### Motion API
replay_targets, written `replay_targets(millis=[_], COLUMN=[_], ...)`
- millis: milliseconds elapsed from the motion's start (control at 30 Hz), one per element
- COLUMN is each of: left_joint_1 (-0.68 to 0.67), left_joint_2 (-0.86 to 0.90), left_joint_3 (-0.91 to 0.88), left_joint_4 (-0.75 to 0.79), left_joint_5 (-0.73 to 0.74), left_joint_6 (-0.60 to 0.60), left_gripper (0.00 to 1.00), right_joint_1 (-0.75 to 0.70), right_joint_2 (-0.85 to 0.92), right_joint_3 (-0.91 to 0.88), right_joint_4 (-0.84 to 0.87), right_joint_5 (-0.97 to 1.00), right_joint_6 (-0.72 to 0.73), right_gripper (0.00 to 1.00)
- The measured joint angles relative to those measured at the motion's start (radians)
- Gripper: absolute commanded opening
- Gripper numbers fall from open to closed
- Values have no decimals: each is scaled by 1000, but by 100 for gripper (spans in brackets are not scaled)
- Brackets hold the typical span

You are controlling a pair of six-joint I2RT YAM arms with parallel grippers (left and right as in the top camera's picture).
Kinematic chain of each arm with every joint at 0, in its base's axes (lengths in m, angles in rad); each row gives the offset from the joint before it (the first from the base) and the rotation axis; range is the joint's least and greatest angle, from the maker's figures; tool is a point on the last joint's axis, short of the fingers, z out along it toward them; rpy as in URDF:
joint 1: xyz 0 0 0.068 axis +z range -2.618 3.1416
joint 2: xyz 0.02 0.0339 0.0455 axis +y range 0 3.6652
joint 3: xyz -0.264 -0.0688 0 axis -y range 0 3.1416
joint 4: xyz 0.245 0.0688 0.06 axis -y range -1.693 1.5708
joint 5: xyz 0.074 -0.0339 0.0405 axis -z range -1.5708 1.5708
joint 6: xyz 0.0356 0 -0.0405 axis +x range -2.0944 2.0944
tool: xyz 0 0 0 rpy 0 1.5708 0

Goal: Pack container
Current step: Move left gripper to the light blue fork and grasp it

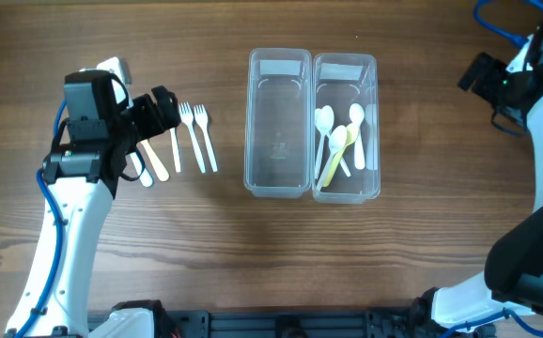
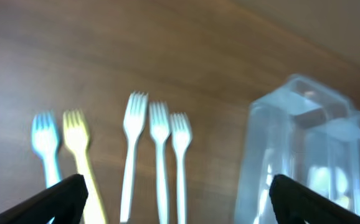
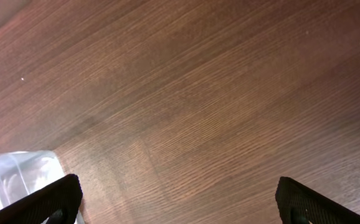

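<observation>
Two clear plastic containers stand side by side mid-table. The left container point(image 1: 278, 178) is empty. The right container point(image 1: 345, 192) holds several white spoons and one yellow spoon point(image 1: 334, 155). Several plastic forks point(image 1: 196, 136) lie in a row left of the containers. My left gripper point(image 1: 166, 111) hovers over the left end of the row, open and empty. In the left wrist view point(image 2: 177, 193) three white forks point(image 2: 160, 149), a yellow fork point(image 2: 76, 140) and a pale fork point(image 2: 45, 143) lie between the fingers. My right gripper point(image 1: 473, 73) is open and empty, far right.
The containers show blurred at the right of the left wrist view point(image 2: 304, 137). A container corner point(image 3: 18, 177) sits at the lower left of the right wrist view, where the right gripper point(image 3: 180, 199) is over bare wood. Blue cables hang at the back right point(image 1: 497, 23).
</observation>
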Motion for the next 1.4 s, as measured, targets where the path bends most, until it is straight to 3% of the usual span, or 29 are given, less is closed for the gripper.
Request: replay_targets(millis=[133, 300, 433, 600, 833, 967, 1200, 1267, 1400], left_joint_1=[38, 205, 239, 239, 239, 239, 239, 239, 239], left_joint_2=[93, 222, 278, 429, 476, 509, 512, 512, 512], left_joint_3=[5, 6, 6, 6, 6, 6, 6, 6, 6], left_joint_4=[-167, -265, -266, -256, -92, -52, -49, -49, -48], left_joint_5=[-59, 20, 29, -14, -61, -76, -79, -80, -82], left_joint_6=[-57, -76, -47, 79, 187, 212, 228, 232, 231], left_gripper=[88, 79, 79, 76, 69, 59, 31, 19, 9], right_joint_1=[1, 1, 1, 1, 1, 1, 1, 1, 1], right_joint_2=[0, 0, 0, 0, 0, 0, 0, 0, 0], right_joint_3=[0, 0, 0, 0, 0, 0, 0, 0, 0], right_joint_4=[-4, -3, 13, 19, 12, 11, 11, 11, 11], right_joint_5=[-23, -26, -26, -26, -26, -26, -26, -26, -26], right_joint_6=[0, 0, 0, 0, 0, 0, 0, 0, 0], right_gripper=[100, 99, 99, 99, 99, 99, 99, 99, 99])
